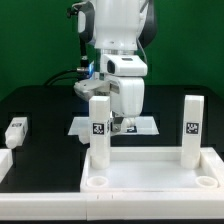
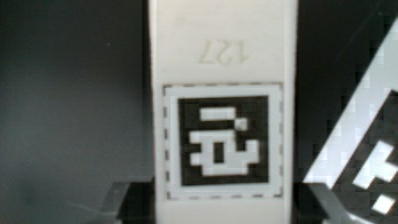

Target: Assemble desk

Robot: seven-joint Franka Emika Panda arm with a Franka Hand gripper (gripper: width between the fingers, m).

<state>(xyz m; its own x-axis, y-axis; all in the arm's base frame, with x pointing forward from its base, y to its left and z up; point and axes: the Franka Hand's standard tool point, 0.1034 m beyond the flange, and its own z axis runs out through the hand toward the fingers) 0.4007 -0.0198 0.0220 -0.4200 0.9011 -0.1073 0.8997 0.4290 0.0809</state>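
On the black table, well off the exterior view's left of the wide white rimmed plastic desk top point(image 1: 150, 172), a short square white leg block point(image 1: 15, 130) lies on its side. At the top's far-left corner a tagged white leg point(image 1: 98, 130) stands upright. Just right of it and behind hangs the white robot arm's two-finger gripper point(image 1: 119, 123), over the flat white marker board point(image 1: 78, 126) beyond the top's back rim. A second tagged leg point(image 1: 192, 128) stands upright at the top's right end.

Only the wrist view shows another tagged leg point(image 2: 217, 110) close up, with dark fingers point(image 2: 135, 206) flanking it. They clamp it.
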